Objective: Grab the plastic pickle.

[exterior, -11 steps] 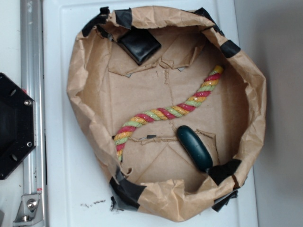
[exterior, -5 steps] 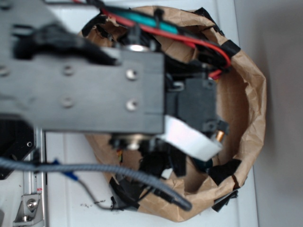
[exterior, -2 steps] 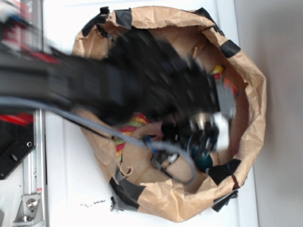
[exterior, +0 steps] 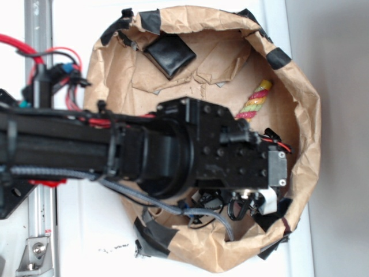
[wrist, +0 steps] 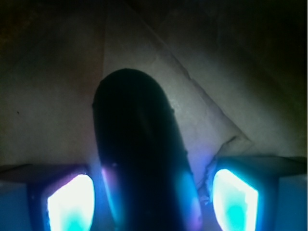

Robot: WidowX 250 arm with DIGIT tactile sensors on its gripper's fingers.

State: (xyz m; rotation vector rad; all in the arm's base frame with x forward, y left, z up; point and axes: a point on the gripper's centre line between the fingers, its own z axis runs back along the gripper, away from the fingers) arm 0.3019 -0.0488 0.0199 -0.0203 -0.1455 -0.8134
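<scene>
Straddling the plastic pickle (wrist: 144,159), the gripper (wrist: 149,197) has its glowing fingers (wrist: 70,199) spread apart, not visibly touching it.

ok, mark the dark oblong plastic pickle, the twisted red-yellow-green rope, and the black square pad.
dark oblong plastic pickle (wrist: 139,159): wrist view, middle of its body.
twisted red-yellow-green rope (exterior: 256,99): exterior view, exposed upper end.
black square pad (exterior: 169,54): exterior view, centre of top face.
</scene>
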